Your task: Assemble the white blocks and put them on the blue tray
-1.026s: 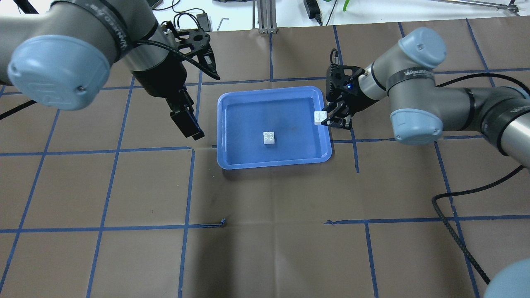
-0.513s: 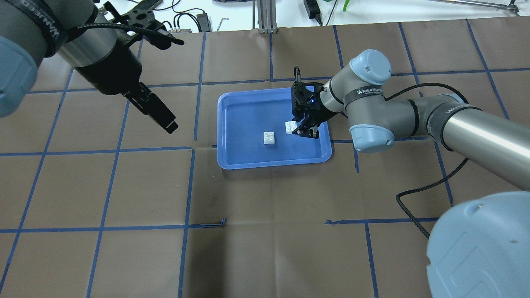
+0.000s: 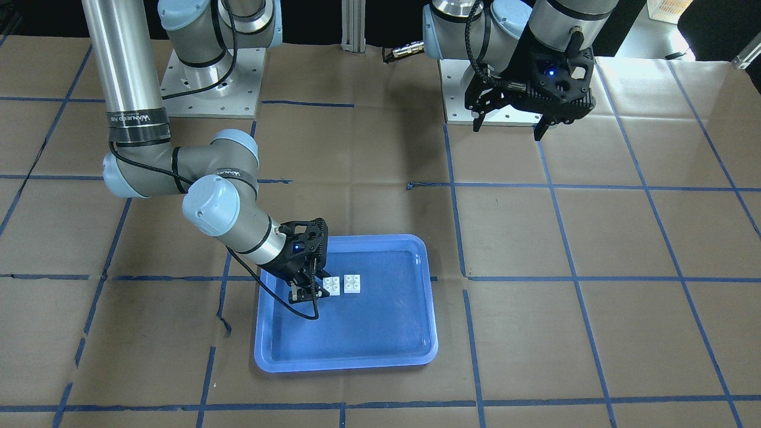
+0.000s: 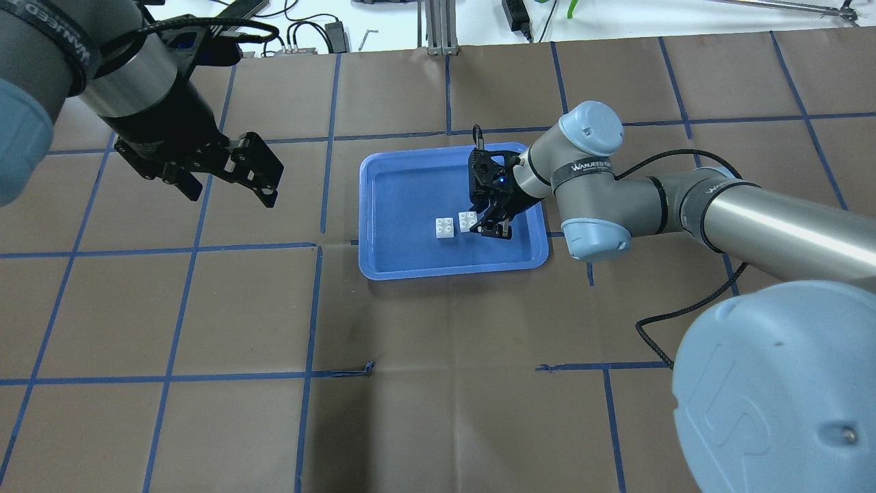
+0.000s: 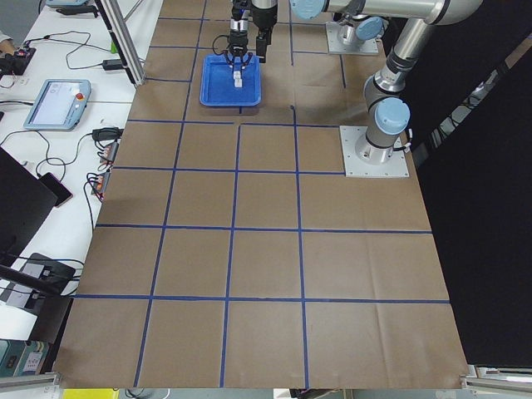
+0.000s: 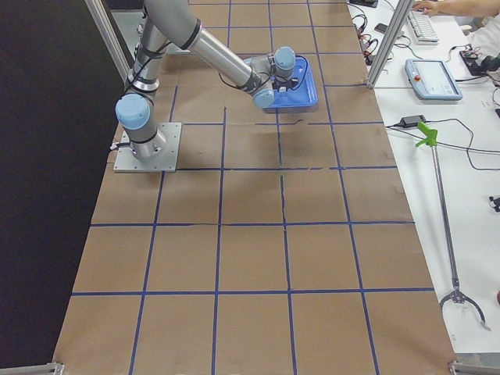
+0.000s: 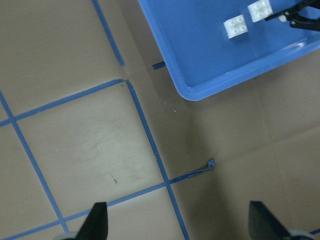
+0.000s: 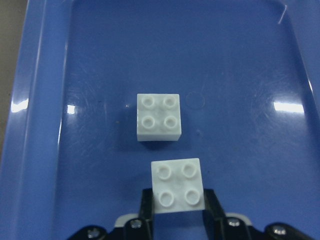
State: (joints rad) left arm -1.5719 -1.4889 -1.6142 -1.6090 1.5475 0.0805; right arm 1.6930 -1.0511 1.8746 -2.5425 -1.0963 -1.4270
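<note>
Scuffs mark the glossy blue tray (image 8: 40, 100); the right gripper (image 8: 178, 210) pinches one square studded white block (image 8: 178, 184) beside its twin (image 8: 158, 116). The left gripper (image 4: 229, 186) hangs spread above brown paper (image 4: 438, 383)

Silver-grey arms (image 4: 773, 219), pale-blue joint caps (image 4: 592, 130), blk cables (image 4: 684, 311), blk right gripper (image 4: 480, 226) w/ blue LED (image 4: 503, 181), sq base plates (image 3: 238, 89)

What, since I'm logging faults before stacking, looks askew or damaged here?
Only a frayed blue tape end on the table cover. The loose white block lies studs-up in the blue tray; the right gripper holds the other white block beside it, unjoined.
</note>
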